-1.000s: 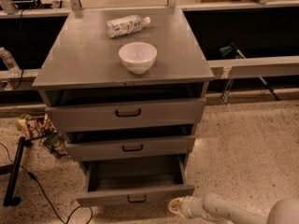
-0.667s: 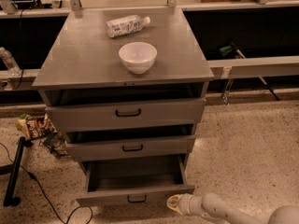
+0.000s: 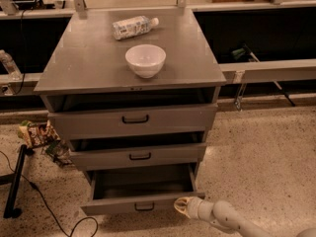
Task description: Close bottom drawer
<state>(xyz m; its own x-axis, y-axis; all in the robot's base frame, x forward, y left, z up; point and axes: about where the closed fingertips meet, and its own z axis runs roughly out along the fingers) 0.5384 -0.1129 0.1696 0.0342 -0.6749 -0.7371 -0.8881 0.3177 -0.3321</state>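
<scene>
The bottom drawer [image 3: 140, 205] of the grey metal cabinet is pulled far out, its inside showing and looking empty, with a small black handle [image 3: 144, 207] at the centre of its low front panel. My gripper [image 3: 181, 206] comes in from the lower right on a white arm. Its tip is at the right end of the drawer's front panel, touching it or almost so. The middle drawer [image 3: 139, 156] and top drawer [image 3: 134, 118] above stand slightly open.
A white bowl [image 3: 145, 59] and a lying plastic bottle [image 3: 133, 26] rest on the cabinet top [image 3: 74, 58]. Snack bags [image 3: 37, 134] and a black cable [image 3: 44, 201] lie on the speckled floor at the left. Long benches run behind.
My gripper has crept a little to the left toward the right end of the bottom drawer's front. The drawer has moved in slightly.
</scene>
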